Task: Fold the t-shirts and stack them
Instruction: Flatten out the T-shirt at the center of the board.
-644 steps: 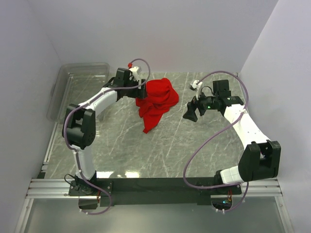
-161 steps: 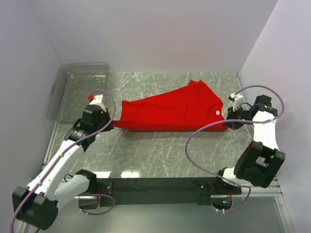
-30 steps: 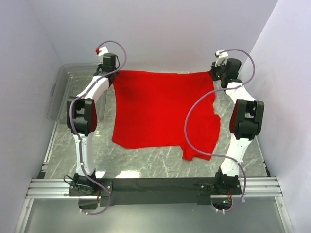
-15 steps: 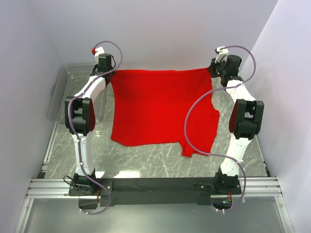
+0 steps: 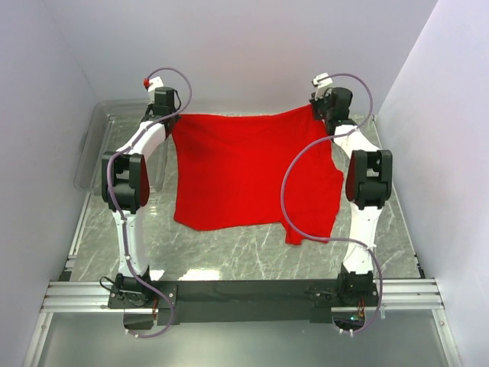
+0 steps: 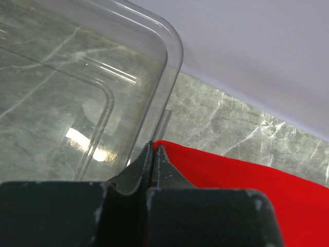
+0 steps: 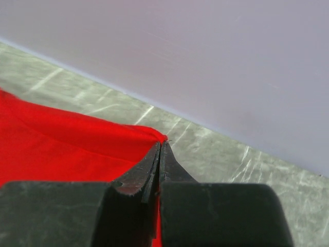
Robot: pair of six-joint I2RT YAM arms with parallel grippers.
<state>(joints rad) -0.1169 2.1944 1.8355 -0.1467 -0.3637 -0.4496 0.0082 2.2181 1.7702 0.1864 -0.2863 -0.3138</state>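
A plain red t-shirt [image 5: 244, 168] hangs spread between both arms at the back of the marble table, its lower part draping toward the front. My left gripper [image 5: 171, 120] is shut on the shirt's far left corner [image 6: 169, 150]; its jaws [image 6: 154, 146] meet with red cloth pinched between them. My right gripper [image 5: 315, 111] is shut on the far right corner [image 7: 154, 135], jaws [image 7: 161, 144] pressed together on the fabric. A sleeve [image 5: 306, 225] hangs at the lower right.
A clear plastic bin [image 5: 114, 138] stands at the back left; its rim [image 6: 169, 51] lies just beside the left gripper. The back wall [image 5: 244, 53] rises close behind both grippers. Bare marble [image 5: 244, 252] shows in front of the shirt.
The right gripper has moved left and slightly back with its corner, so the shirt's top edge is narrower and sags. The left gripper has shifted slightly left. Both grips hold.
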